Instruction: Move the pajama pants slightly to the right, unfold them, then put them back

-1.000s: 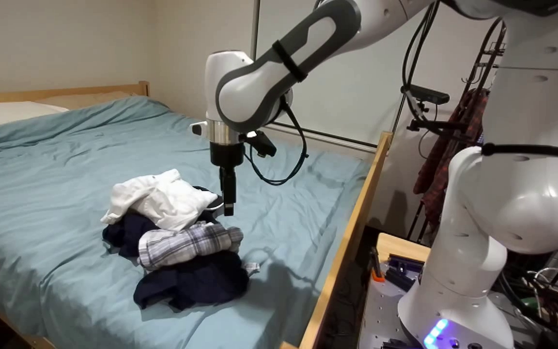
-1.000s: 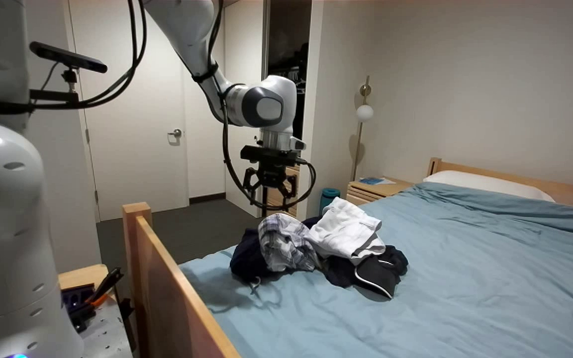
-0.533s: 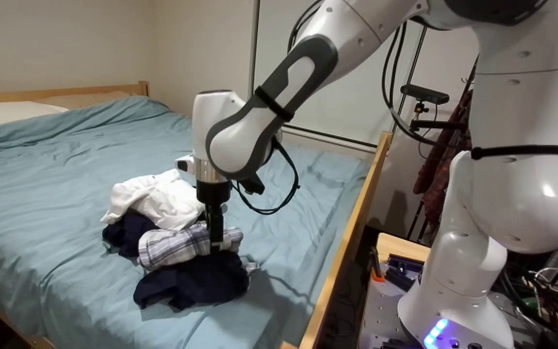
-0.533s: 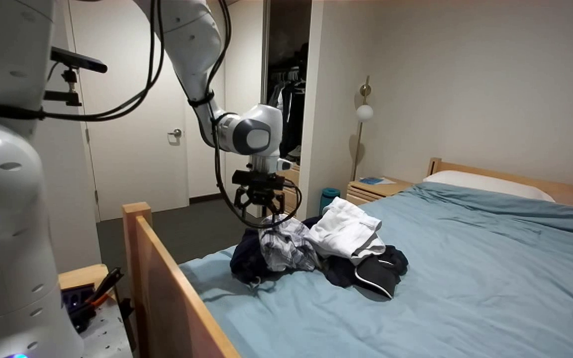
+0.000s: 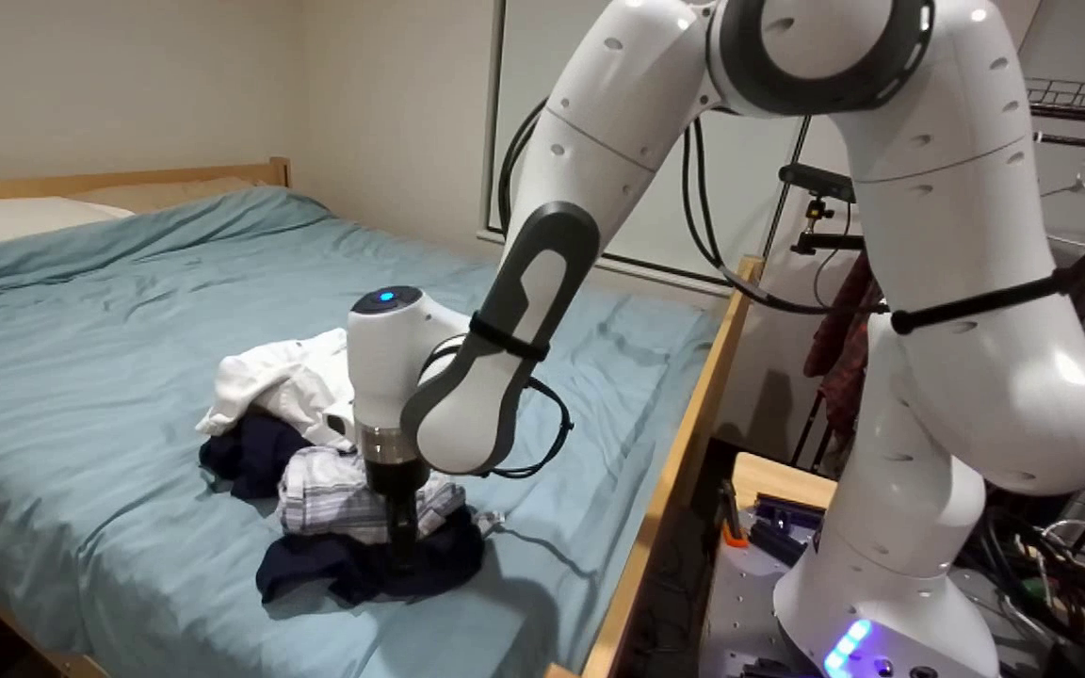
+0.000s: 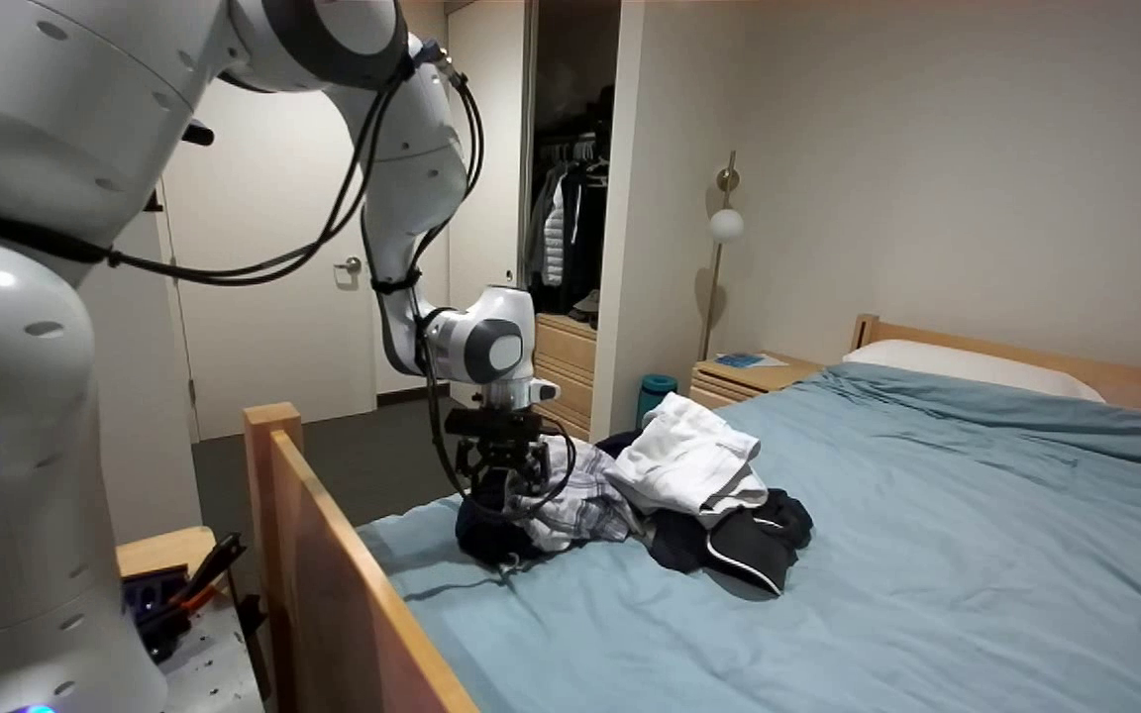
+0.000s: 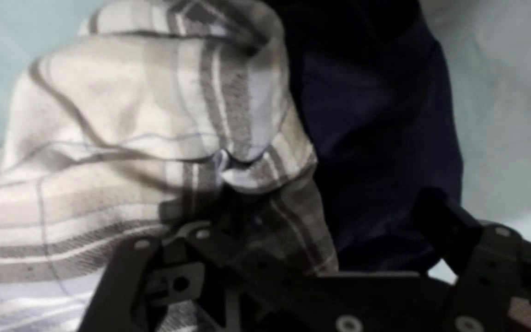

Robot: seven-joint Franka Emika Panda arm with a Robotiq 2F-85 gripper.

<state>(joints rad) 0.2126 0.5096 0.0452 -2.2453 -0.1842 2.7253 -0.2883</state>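
1. Pants point(image 7: 141, 115) lie bunched on the bed point(image 6: 927, 604) beside the navy garment point(image 7: 376, 124), between it and the white garment point(image 6: 686, 458).
2. My hand point(image 7: 334, 203) is spread, pinching nothing: one finger on the navy garment's pants side, apparently in a plaid fold, the other near its far edge.
3. Presumably placed so to catch the pants for shifting; closing here could also gather the navy garment.

Bedding point(image 6: 907, 555) in all views (wrist closest)
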